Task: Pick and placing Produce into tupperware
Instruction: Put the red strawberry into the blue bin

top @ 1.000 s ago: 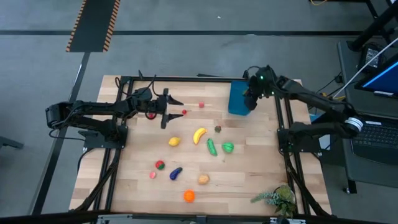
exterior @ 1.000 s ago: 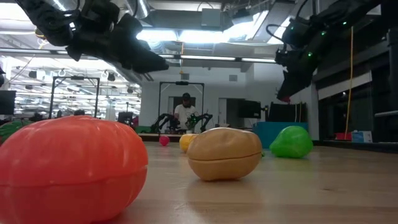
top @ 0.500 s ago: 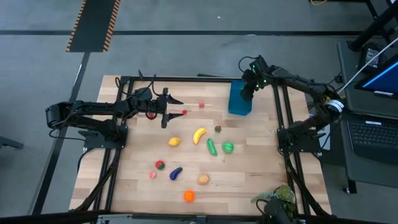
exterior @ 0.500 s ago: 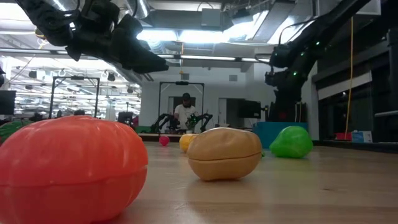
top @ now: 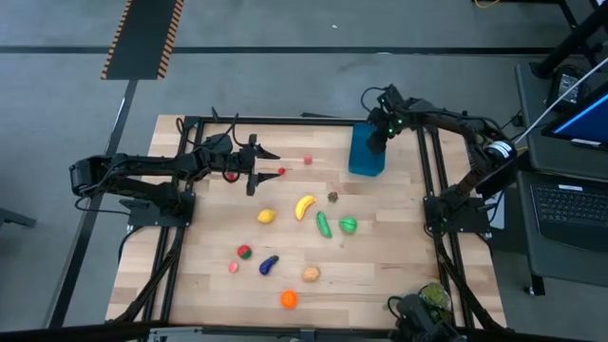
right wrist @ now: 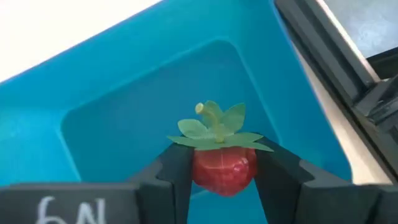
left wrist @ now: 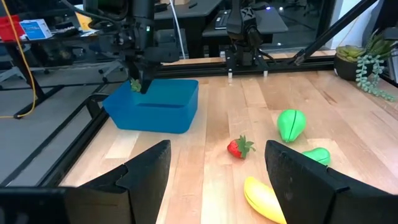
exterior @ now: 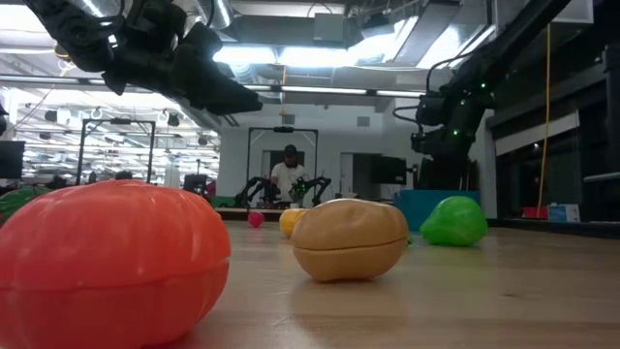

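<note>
Red strawberry (right wrist: 224, 167) sat pinched in the right claw (right wrist: 217, 171), directly above the blue tupperware (right wrist: 124, 106); releasing there should drop it inside. Left claw (left wrist: 214, 171) gaped wide.

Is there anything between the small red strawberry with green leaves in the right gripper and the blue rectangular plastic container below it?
Nothing visible. The right gripper holds the red strawberry with green leaves directly over the open blue rectangular plastic container, whose visible interior looks bare. The left gripper waits farther along the table, away from it.
</note>
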